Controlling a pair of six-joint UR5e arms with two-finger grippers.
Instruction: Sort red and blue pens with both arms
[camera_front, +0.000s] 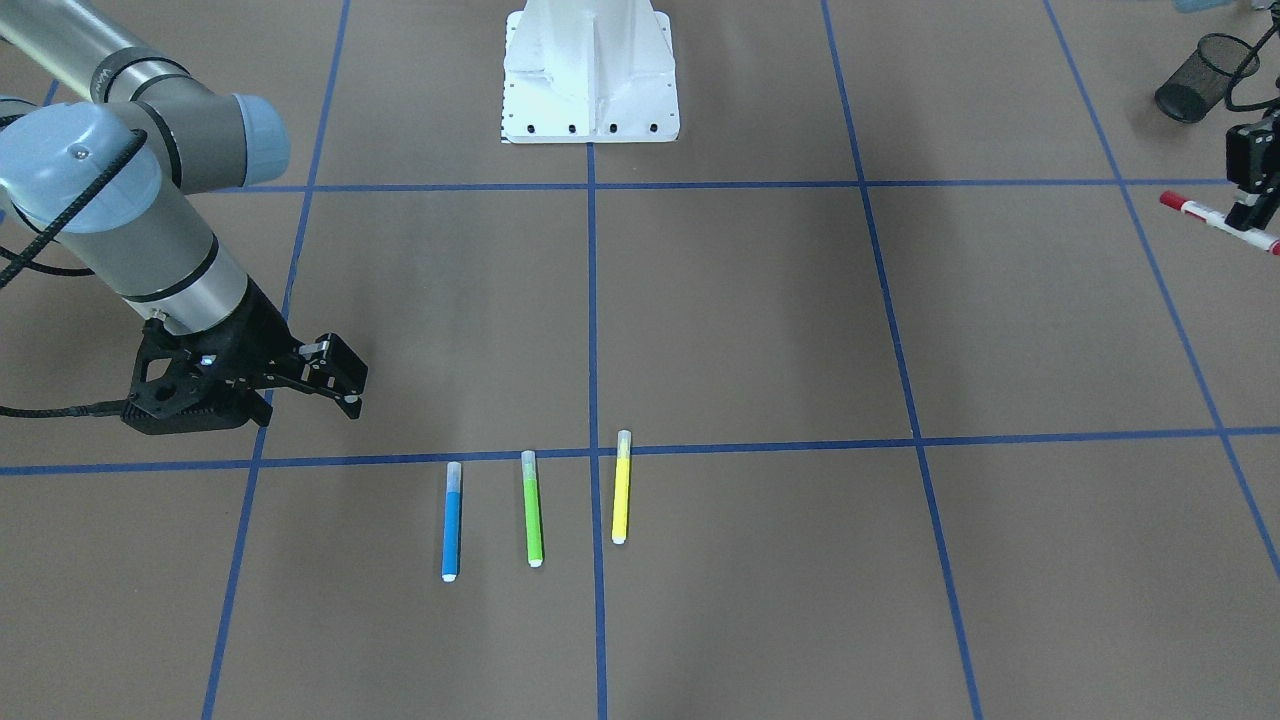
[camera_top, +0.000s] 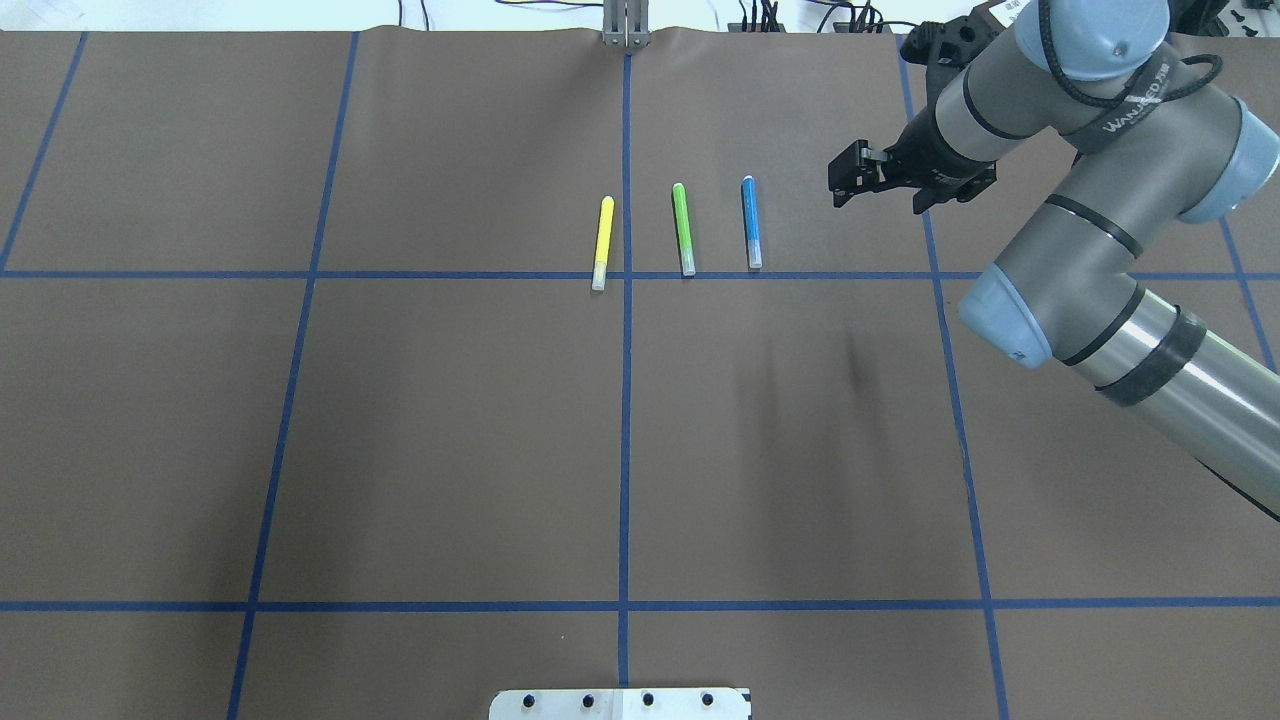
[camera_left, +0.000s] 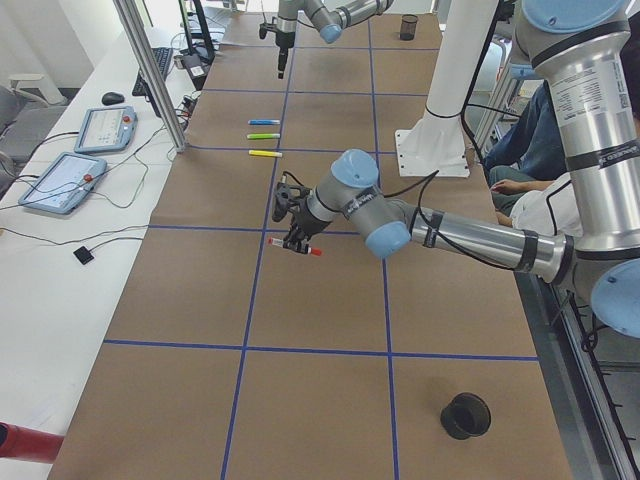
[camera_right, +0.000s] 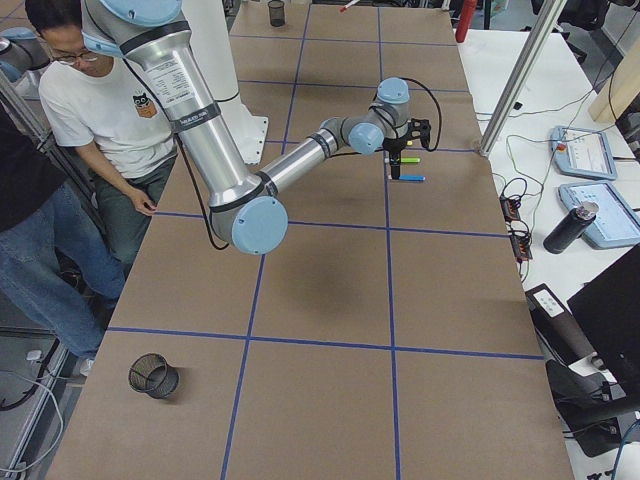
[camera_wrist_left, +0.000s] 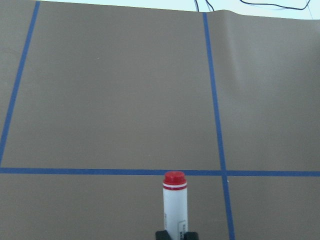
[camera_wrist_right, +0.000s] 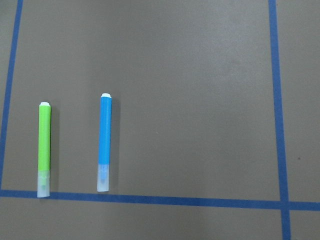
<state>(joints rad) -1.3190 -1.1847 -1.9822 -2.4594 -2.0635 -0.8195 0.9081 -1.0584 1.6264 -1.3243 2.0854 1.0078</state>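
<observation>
Blue pen (camera_front: 452, 522) flat on table (camera_front: 800, 330) in front view, long axis twd robot; R gripper (camera_front: 345, 385) nearest, open, empty. Overhead: pen just left of it. L wrist: L gripper (camera_wrist_left: 176, 234) clamps red pen (camera_wrist_left: 175, 202). R wrist: blue pen lower left.

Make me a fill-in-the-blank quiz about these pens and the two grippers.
The left gripper is shut on the red pen; the right gripper holds ___.
The green pen lies ___ the blue pen and the yellow pen.
The number of pens lying on the table is ___.
Missing: nothing, between, three.
</observation>
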